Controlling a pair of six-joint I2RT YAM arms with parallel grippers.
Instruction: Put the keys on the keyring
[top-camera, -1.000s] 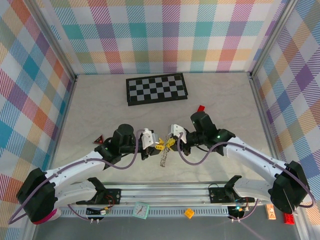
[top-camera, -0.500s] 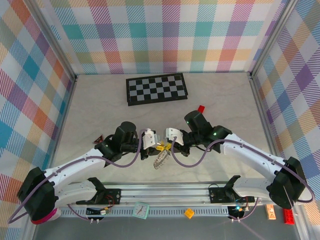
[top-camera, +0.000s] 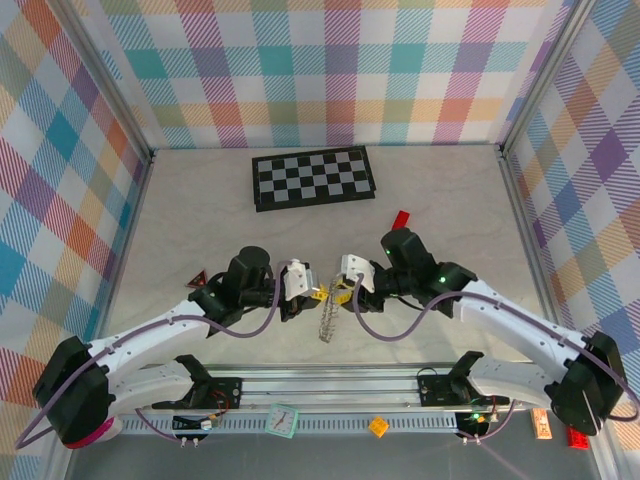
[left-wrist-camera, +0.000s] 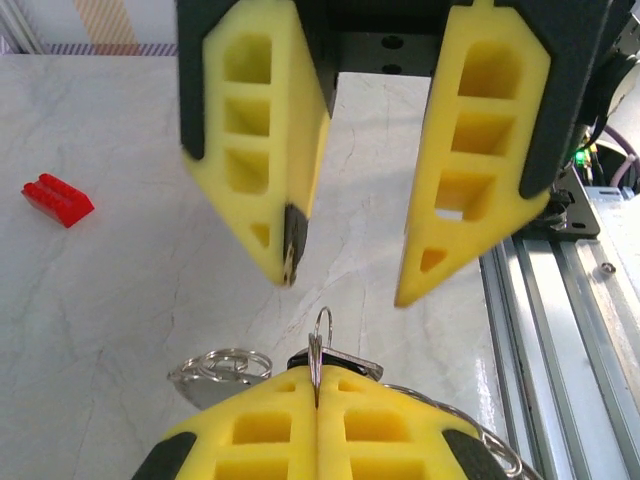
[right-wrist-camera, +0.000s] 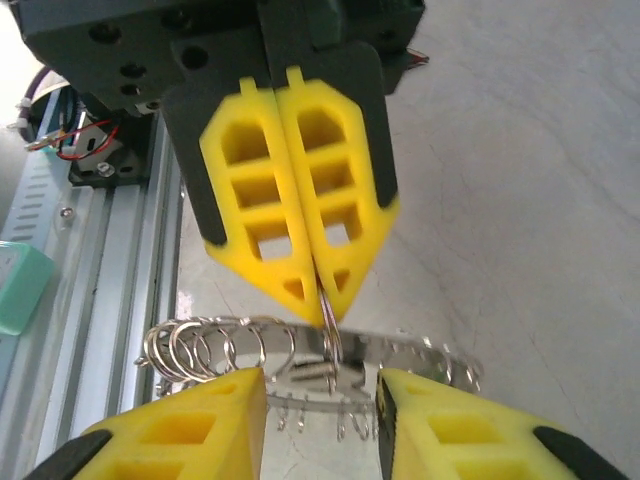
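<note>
The keyring (right-wrist-camera: 420, 352), a flat grey metal ring fringed with wire loops, hangs edge-on between my two grippers and dangles below them in the top view (top-camera: 327, 320). My left gripper (left-wrist-camera: 316, 385) is shut on one small wire loop (left-wrist-camera: 320, 335) of the keyring. It comes in from above in the right wrist view (right-wrist-camera: 322, 310). A small silver key (left-wrist-camera: 345, 362) with a black head lies against the left fingertips. My right gripper (right-wrist-camera: 320, 385) stands open, its fingers either side of that loop without touching it, and it faces the left gripper (left-wrist-camera: 345, 285).
A small red block (left-wrist-camera: 57, 199) lies on the marble table, behind the right arm in the top view (top-camera: 402, 218). The chequered board (top-camera: 313, 177) sits at the back. The metal rail (left-wrist-camera: 560, 330) runs along the near edge. A red triangle (top-camera: 200, 280) lies left of the left arm.
The right gripper has opened from shut and drawn back slightly to the right. The left gripper has closed fully on the wire loop. The keyring still hangs between them.
</note>
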